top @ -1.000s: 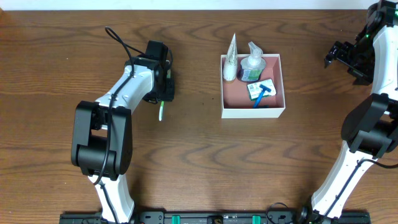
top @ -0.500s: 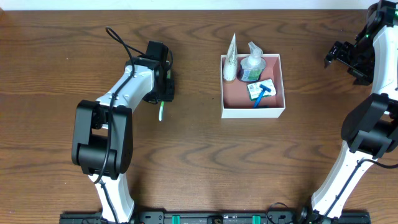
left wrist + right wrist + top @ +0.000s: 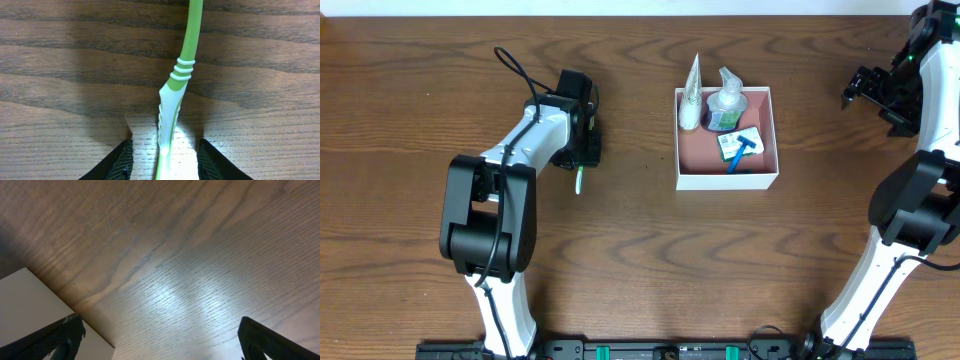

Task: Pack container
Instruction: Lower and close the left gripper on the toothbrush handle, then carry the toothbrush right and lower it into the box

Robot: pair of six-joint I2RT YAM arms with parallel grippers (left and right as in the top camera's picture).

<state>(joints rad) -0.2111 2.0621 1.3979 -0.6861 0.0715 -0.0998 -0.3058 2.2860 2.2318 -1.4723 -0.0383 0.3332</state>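
Note:
The container (image 3: 727,178) is a white box with a pink inside, right of the table's middle. It holds a white tube (image 3: 691,95), a clear bottle (image 3: 726,103) and a blue razor (image 3: 744,150). A green and white toothbrush (image 3: 578,180) lies flat on the wood left of it. My left gripper (image 3: 582,160) sits low over the toothbrush's handle end. In the left wrist view the open jaws (image 3: 164,162) straddle the toothbrush (image 3: 179,82) without touching it. My right gripper (image 3: 865,88) is open and empty at the far right, and its wrist view shows its jaws (image 3: 157,337) over bare wood.
A pale object's edge (image 3: 30,297) shows at the lower left of the right wrist view. A black cable (image 3: 512,66) loops up from the left arm.
The left arm has lowered very slightly. The toothbrush, the container and the right arm have not moved.

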